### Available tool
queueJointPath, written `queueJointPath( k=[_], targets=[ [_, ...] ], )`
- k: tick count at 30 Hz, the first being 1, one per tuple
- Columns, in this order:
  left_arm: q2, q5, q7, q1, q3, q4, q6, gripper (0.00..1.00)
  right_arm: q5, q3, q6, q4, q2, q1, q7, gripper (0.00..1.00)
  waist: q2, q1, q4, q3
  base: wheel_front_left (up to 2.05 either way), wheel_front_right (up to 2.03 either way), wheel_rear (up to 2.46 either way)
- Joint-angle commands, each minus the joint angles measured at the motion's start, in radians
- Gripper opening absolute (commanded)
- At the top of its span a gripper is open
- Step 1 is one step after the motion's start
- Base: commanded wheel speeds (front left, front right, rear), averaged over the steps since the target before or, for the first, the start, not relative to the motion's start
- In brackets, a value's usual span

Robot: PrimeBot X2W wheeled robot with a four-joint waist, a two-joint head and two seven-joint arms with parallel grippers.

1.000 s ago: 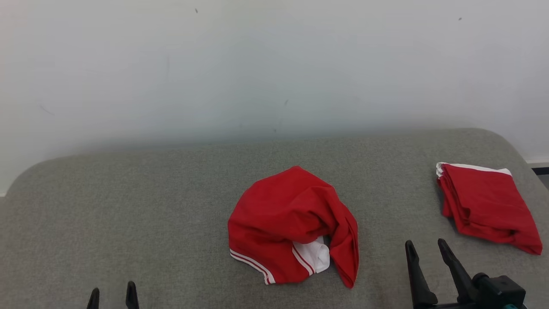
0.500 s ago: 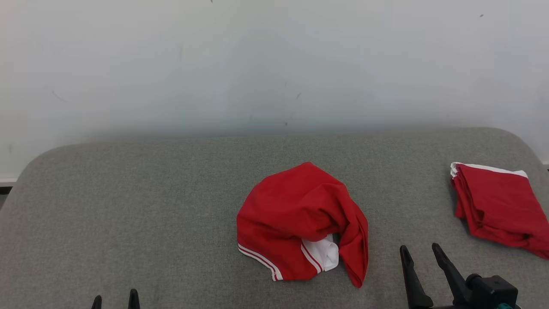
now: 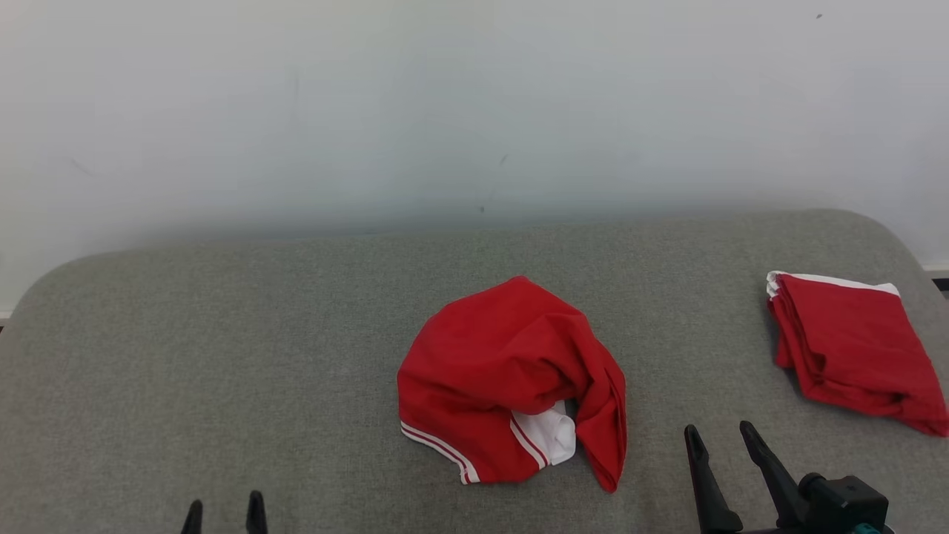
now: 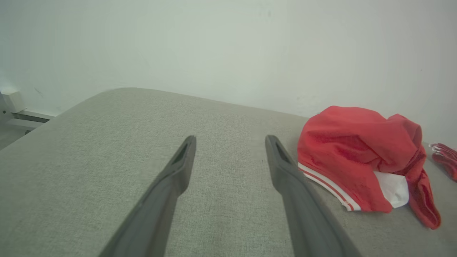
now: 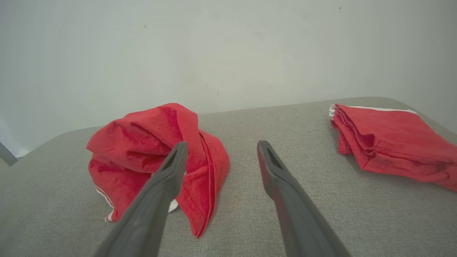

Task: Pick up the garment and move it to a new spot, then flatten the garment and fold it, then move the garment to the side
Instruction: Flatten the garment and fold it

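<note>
a folded red garment (image 3: 852,348), white along its far edge, lay flat near the right end of the grey fabric-covered desk (image 3: 222,356). the desk's far corners were rounded. a pale wall (image 3: 445,111) with small dark marks stood behind.

Head looks down; wrists low, all share garment (image 3: 504,356).

Crumpled garment (image 3: 497,356), centre: red, paired white stripes along its hem, a white patch at six o'clock. Folded garment (image 3: 852,348) at three o'clock: red, white-edged. Padded surface (image 3: 222,356): flecked grey. Wall (image 3: 445,111): off-white
</note>
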Motion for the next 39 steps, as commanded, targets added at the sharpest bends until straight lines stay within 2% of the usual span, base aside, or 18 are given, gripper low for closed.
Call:
queueJointPath(
  k=[1,5,10,20,25,33,36,37,38,39],
  targets=[
    [0.002,0.004,0.007,-0.020,-0.013,-0.008,-0.009,1.00,-0.001,0.004,-0.002,-0.001,0.000,-0.001,-0.003,1.00,0.0000,0.0000,-0.010,0.004,0.00,0.00,0.00],
    [-0.023,-0.023,0.094,-0.065,-0.078,0.032,-0.041,1.00,-0.009,0.012,-0.002,-0.006,0.001,-0.011,0.006,1.00,0.0000,0.0000,-0.050,0.014,0.00,0.00,0.00],
    [-0.028,-0.044,0.185,-0.137,-0.122,0.111,-0.074,1.00,-0.014,0.034,-0.002,-0.012,0.000,-0.026,0.016,1.00,0.0000,0.0000,-0.119,0.032,0.00,0.00,0.00],
    [-0.066,-0.058,0.222,-0.254,-0.185,0.293,-0.129,1.00,-0.017,0.039,-0.002,-0.022,0.001,-0.034,0.022,1.00,0.0000,0.0000,-0.280,0.081,0.00,0.00,0.00],
    [-0.082,-0.050,0.226,-0.306,-0.183,0.385,-0.096,1.00,-0.013,0.038,-0.002,-0.027,0.001,-0.041,0.021,1.00,0.0000,0.0000,-0.333,0.102,0.00,0.00,0.00],
    [-0.076,-0.018,0.291,-0.368,-0.180,0.514,-0.008,1.00,-0.002,0.056,-0.002,-0.024,0.001,-0.058,0.009,1.00,0.0000,0.0000,-0.387,0.135,0.00,0.00,0.00],
    [-0.083,-0.021,0.292,-0.382,-0.187,0.536,-0.010,1.00,0.003,0.059,-0.002,-0.019,0.001,-0.065,0.001,1.00,0.0000,0.0000,-0.397,0.142,0.00,0.00,0.00],
    [-0.083,-0.015,0.295,-0.388,-0.198,0.541,-0.016,0.38,0.003,0.059,-0.002,-0.017,0.001,-0.065,0.000,1.00,0.0000,0.0000,-0.399,0.143,0.00,0.00,0.00],
    [-0.084,-0.014,0.294,-0.391,-0.207,0.544,-0.026,0.00,0.003,0.059,-0.002,-0.015,0.001,-0.065,-0.002,1.00,0.0000,0.0000,-0.400,0.143,0.00,0.00,0.00],
    [-0.087,-0.017,0.293,-0.392,-0.213,0.548,-0.034,0.00,0.003,0.058,-0.002,-0.014,0.001,-0.064,-0.002,1.00,0.0000,0.0000,-0.401,0.143,0.00,0.00,0.00]
  ],
)
